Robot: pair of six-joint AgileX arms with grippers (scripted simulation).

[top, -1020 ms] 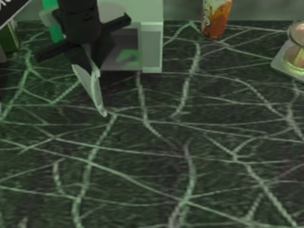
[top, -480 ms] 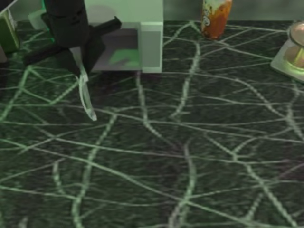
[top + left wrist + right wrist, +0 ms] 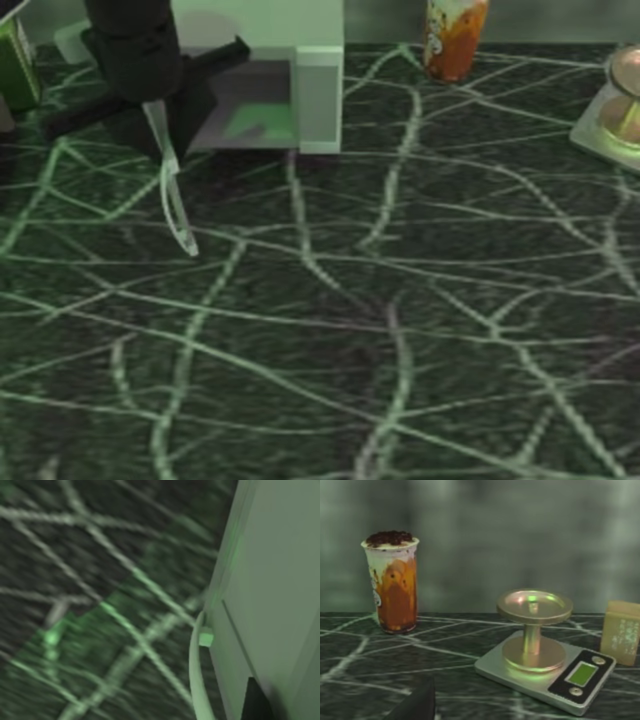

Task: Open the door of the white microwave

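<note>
The white microwave [image 3: 300,40] stands at the back left of the table, its grey cavity [image 3: 250,110] exposed. The door [image 3: 172,190] is swung wide out and shows edge-on as a thin translucent strip pointing toward the table's front. My left gripper [image 3: 158,118] sits under the black arm at the door's upper part, shut on it. In the left wrist view the door's pale panel [image 3: 270,590] fills one side, the curved handle strip [image 3: 196,680] runs beside it, and one dark fingertip [image 3: 255,702] lies against the panel. My right gripper [image 3: 415,705] is parked, out of the top view.
A cup of brown drink [image 3: 452,35] stands right of the microwave. A kitchen scale [image 3: 618,115] with a round pan sits at the right edge, with a tan block [image 3: 621,632] beside it. A green object [image 3: 18,65] is at the far left.
The door has swung further open, its free edge moving left. My left arm has moved left and slightly toward the front with it. The right arm has not moved.
</note>
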